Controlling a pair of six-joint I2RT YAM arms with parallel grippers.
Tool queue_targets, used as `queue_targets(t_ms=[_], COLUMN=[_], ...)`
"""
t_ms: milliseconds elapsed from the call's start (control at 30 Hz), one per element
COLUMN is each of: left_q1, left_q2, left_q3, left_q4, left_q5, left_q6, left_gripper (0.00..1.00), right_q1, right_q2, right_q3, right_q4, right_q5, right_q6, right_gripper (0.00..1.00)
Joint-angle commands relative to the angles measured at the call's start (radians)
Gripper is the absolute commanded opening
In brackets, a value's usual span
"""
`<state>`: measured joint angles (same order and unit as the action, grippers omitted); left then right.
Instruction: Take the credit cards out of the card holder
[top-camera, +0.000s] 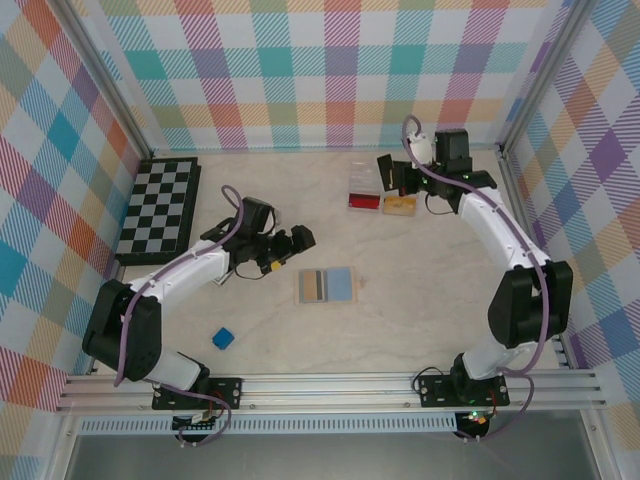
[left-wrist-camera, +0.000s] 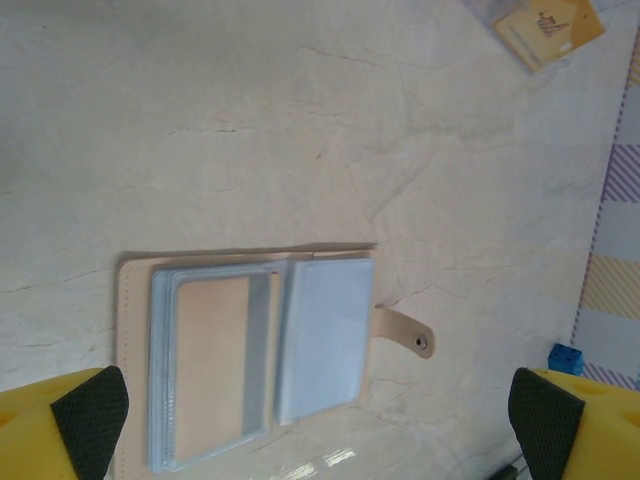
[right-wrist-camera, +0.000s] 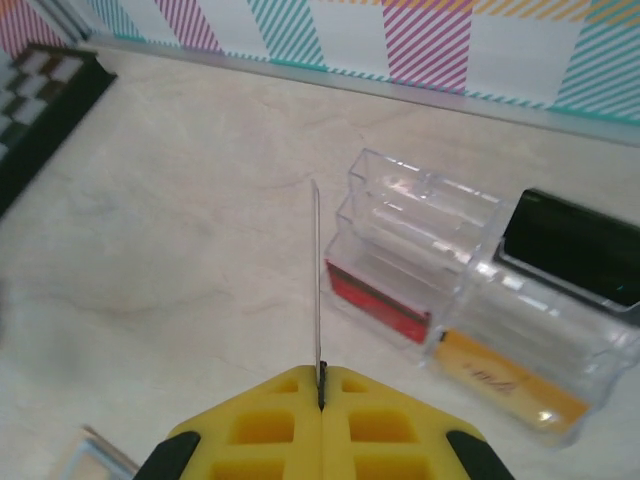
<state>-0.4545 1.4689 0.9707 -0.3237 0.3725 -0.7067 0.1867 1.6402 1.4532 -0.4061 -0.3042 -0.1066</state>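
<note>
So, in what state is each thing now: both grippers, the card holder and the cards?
left gripper: open, holding nothing.
right gripper: shut on the thin card.
thin card: upright, edge-on between the jaws.
card holder: open, flat on the table.
red card: lying in the clear box's lowest tier.

We see holder open flat on table, centre: tan outside, lt blue lining up, strap out to one side. Red card sits in clear box; thin card edge-on, upright, pinched by right gripper.
</note>
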Motion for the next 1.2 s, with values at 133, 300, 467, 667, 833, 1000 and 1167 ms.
queue_targets(t_ms=[133,300,467,667,833,1000,1167], left_q1=[0.014,0.014,0.013,0.013,0.011,0.009,0.004], left_q2=[0.040,0.085,0.128,0.167,0.178,0.188,0.201], left_q3=[0.065,0.066,0.059,0.084,0.098,0.103,0.105], left_q4=[-0.085,-0.070,-0.029,-0.026,-0.038,-0.045,-0.038], left_q5=[-0.012,0.017,0.057,0.065,0.069,0.071,0.068], left_q6=[0.068,0.070,0.053,0.046,0.047,0.049,0.044], left_gripper=[1.00,1.00,1.00,1.00,1.00,1.00,1.00], right_q1=[-0.064,-0.118,-0.147,-0.184,-0.194,-0.201,-0.201], right_q2=[0.217,0.325,0.418,0.461,0.486,0.523,0.563], right_q3=[0.245,0.356,0.468,0.505,0.521,0.586,0.640], right_q4=[-0.135,-0.165,-0.279,-0.284,-0.307,-0.311,-0.363], right_q5=[-0.020,-0.088,-0.125,-0.143,-0.161,-0.168,-0.174], right_q6=[-0.430,-0.594,-0.791,-0.890,-0.994,-1.014,-1.058], right_gripper=[0.00,0.00,0.00,0.00,0.00,0.00,0.00])
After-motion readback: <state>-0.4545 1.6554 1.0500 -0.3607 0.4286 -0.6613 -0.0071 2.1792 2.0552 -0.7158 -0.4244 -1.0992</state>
